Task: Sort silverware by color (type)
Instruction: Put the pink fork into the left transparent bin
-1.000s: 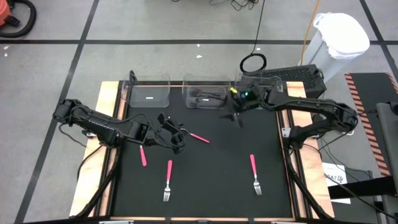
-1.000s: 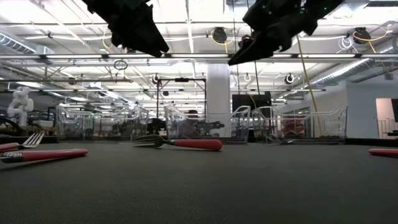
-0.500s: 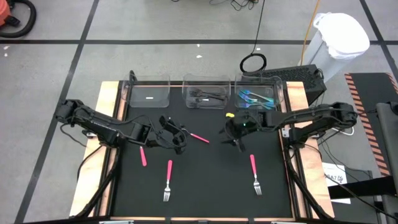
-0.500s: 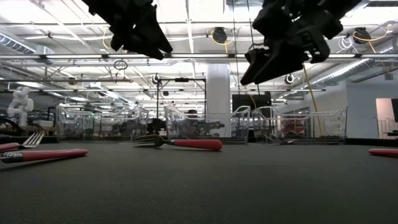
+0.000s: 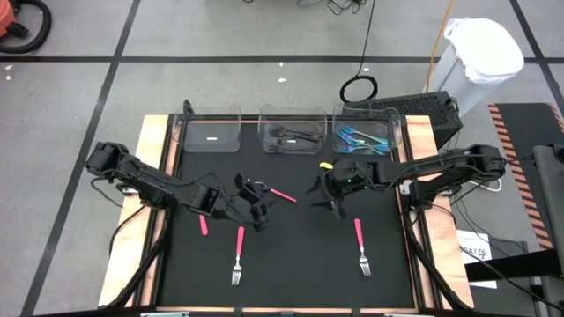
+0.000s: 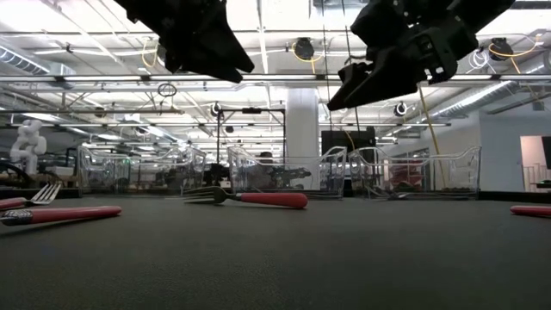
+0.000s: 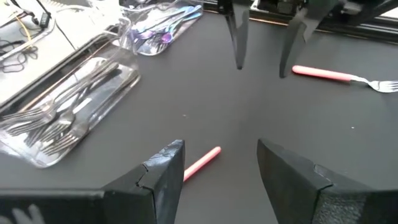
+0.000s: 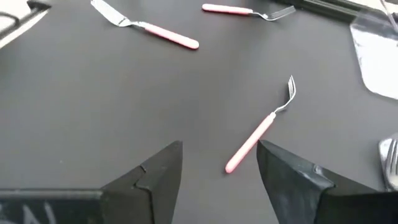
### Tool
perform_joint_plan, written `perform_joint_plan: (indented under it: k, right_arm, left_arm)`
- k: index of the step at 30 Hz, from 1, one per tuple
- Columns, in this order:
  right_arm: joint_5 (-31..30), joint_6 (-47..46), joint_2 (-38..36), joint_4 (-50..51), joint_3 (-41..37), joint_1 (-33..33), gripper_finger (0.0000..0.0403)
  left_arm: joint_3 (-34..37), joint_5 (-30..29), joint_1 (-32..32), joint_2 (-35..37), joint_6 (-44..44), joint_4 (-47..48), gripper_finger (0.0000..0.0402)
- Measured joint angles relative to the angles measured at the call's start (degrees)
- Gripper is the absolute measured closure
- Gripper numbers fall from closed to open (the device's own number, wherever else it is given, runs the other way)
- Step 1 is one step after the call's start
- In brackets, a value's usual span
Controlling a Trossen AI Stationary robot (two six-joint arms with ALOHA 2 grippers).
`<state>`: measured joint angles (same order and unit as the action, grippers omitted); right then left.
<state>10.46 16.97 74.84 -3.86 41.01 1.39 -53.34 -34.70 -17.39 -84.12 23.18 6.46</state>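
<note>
Left jaws [image 5: 249, 204] open, empty, above the black surface [image 5: 291, 255] beside a pink fork [image 5: 282, 195] lying diagonally. Right jaws [image 5: 324, 195] open, empty, mid-surface. Pink forks: one [image 5: 202, 223] near the left edge, one [image 5: 238, 255] tines toward the front, one [image 5: 360, 246] on the right, tines frontward. Bins at the back: clear bin [image 5: 211, 134] left, black silverware [image 5: 294, 136] middle, teal silverware [image 5: 363, 139] right. Grey tiled floor [image 5: 220, 35], white trash bin [image 5: 480, 53].

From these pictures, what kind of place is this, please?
Probably a robotics lab or workshop, not a home. The low view shows exposed ceiling pipes and a white robot figure behind; the high view shows a grey taped floor, loose cables and two arms at a table.
</note>
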Motion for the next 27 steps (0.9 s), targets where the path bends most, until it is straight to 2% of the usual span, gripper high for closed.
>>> perform_joint_plan:
  k: [6,14,19,22,27]
  right_arm:
    - [0.02,1.97,5.73,-5.08,0.02,0.00,0.0202]
    - [-0.10,-2.38,19.10,-24.49,0.02,0.00,0.0202]
    - [-6.56,-4.44,25.77,-34.55,0.02,0.00,0.0202]
    - [-10.49,-5.81,28.97,-37.09,0.02,0.02,0.0202]
    - [-12.14,-8.00,32.89,-40.15,0.04,0.11,0.0202]
  left_arm:
    - [0.00,-1.37,0.04,0.00,-2.71,0.14,0.0199]
    - [0.00,-1.42,0.04,0.00,-2.81,0.48,0.0199]
    - [0.00,-1.46,0.04,0.00,-3.12,0.86,0.0199]
    - [0.00,-1.51,0.09,0.00,-3.12,2.06,0.0199]
    - [0.00,-1.55,0.11,0.01,-2.90,3.47,0.0199]
